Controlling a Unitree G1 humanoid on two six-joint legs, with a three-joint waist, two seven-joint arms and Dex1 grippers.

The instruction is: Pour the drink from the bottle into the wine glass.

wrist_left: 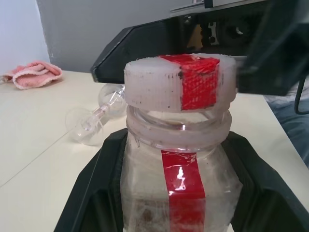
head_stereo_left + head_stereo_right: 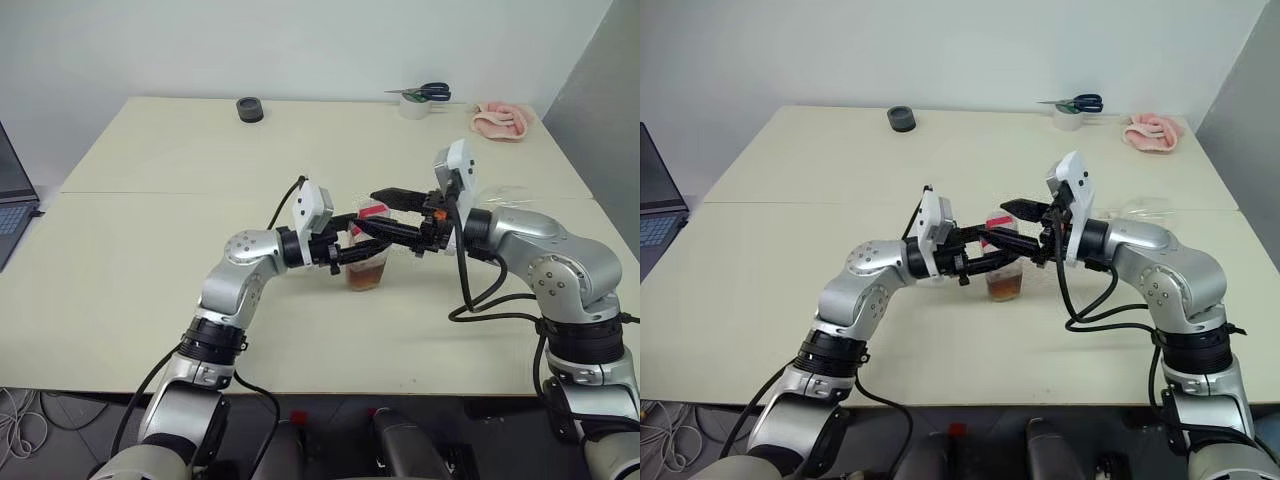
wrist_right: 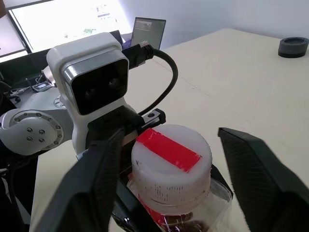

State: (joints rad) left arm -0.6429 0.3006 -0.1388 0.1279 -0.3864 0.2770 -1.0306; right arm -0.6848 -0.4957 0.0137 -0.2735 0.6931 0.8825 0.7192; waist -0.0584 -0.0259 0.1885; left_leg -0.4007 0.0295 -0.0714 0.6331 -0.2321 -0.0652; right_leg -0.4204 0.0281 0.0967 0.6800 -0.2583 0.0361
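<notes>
The bottle (image 2: 366, 262) stands upright at the table's middle, clear with a red label strip (image 1: 182, 191). A little tea-coloured drink (image 2: 366, 278) lies at its bottom. My left gripper (image 2: 352, 250) is shut on the bottle's body from the left. The white cap (image 3: 171, 164) with its red strip is on the neck. My right gripper (image 3: 169, 179) reaches in from the right, open, one finger on each side of the cap with a gap showing. The wine glass (image 1: 94, 118) lies on its side on the table behind my right arm, faint at the wine glass (image 2: 1145, 207).
A laptop (image 2: 10, 205) sits at the table's left edge. At the far edge are a black round lid (image 2: 249, 109), a tape roll with scissors on it (image 2: 420, 100) and a pink cloth (image 2: 500, 121).
</notes>
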